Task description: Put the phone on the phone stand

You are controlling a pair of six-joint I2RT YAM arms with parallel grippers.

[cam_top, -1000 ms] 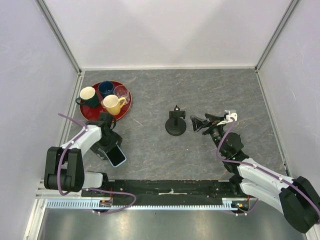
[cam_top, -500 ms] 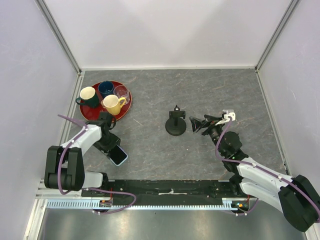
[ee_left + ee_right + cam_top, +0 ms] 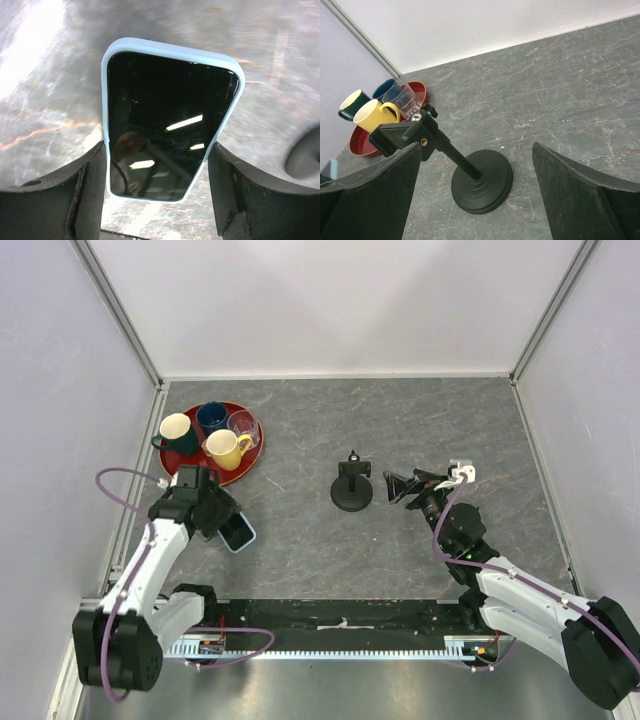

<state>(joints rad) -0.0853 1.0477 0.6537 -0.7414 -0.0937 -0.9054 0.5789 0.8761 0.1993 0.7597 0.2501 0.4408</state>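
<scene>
The left pincer (image 3: 157,146) has the phone (image 3: 167,125) clasped by its long edges, a finger (image 3: 85,190) pressed against each side and the dark screen facing the wrist camera. This is over the left of the grey surface (image 3: 400,420), just in front of the red tray (image 3: 252,453) of mugs. The stand (image 3: 482,182) sits mid-surface, well apart from the phone, its clamp bare. The right pincer (image 3: 393,488) hangs just right of the stand, spread wide and touching nothing.
</scene>
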